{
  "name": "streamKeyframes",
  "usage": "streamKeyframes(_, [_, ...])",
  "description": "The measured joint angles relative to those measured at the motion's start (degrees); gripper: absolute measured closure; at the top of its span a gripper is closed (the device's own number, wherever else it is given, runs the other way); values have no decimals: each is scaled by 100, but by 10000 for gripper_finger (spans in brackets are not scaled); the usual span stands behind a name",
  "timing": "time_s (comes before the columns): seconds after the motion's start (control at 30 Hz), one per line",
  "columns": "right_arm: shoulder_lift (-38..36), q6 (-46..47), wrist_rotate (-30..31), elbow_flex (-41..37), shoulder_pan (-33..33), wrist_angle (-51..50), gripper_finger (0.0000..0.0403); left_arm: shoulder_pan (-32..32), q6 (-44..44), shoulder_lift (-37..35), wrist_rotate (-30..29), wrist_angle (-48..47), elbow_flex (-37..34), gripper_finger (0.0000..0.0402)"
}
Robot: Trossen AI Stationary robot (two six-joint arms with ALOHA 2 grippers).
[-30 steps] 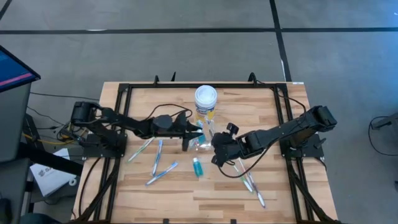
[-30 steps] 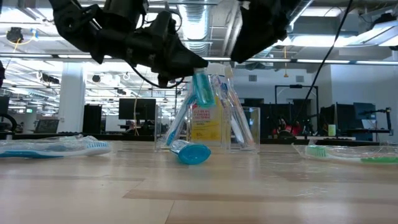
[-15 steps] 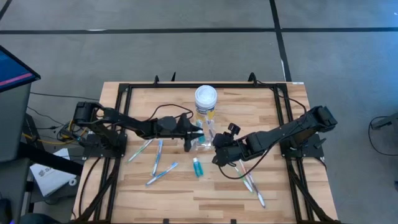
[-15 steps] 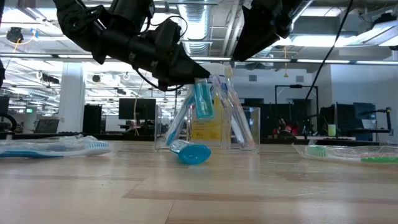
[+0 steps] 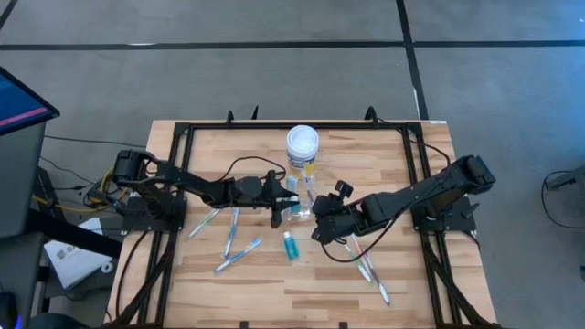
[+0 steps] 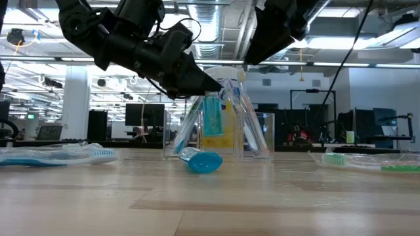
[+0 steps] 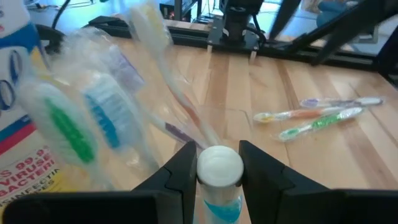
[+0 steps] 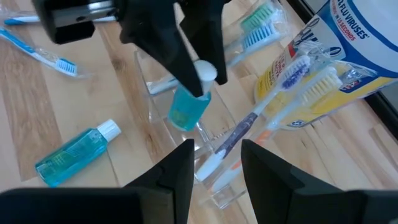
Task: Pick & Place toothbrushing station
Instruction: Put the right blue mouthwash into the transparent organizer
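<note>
The left pincer (image 6: 209,88) is over the middle of the desk (image 5: 411,283), its two fingers (image 7: 186,171) clamped on the white cap of a small teal tube (image 6: 212,117) that hangs cap-up above the clear plastic cup (image 6: 259,134). From the right wrist you can see that tube (image 8: 188,106) poised right over the cup's open mouth, its lower end at about rim level. The cup already carries several wrapped toothbrushes (image 8: 249,127) leaning out at angles, blue, green and pale bristle heads fanning above it. The right pincer (image 5: 322,222) sits just beside the cup on the other side; its fingers (image 8: 177,174) stand apart, higher than the cup's rim with nothing between them. Directly behind the cup stands the yellow jar (image 5: 303,151) with its white lid. On the bare wood a second teal tube (image 5: 290,245) lies flat, just in front of the cup. To the left arm's side, more blue-and-white toothbrushes (image 5: 234,239) lie scattered, well apart from the cup; to the right arm's side, a green one and a pink one (image 5: 367,270) lie close together. From low down, the lying tube (image 6: 200,160) rests before the cup, end towards the lens.
</note>
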Motion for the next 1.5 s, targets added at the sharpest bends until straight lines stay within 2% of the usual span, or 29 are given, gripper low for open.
streamKeyframes(1.07, [2, -2, 0, 0, -5, 90, 280, -151, 357, 229, 2, -10, -4, 313])
streamKeyframes(1.33, [4, -4, 0, 0, -7, 88, 280, -151, 354, 263, 0, 5, -4, 280])
streamKeyframes(1.5, [4, -4, 0, 0, -7, 89, 280, -151, 354, 263, 1, 9, -4, 275])
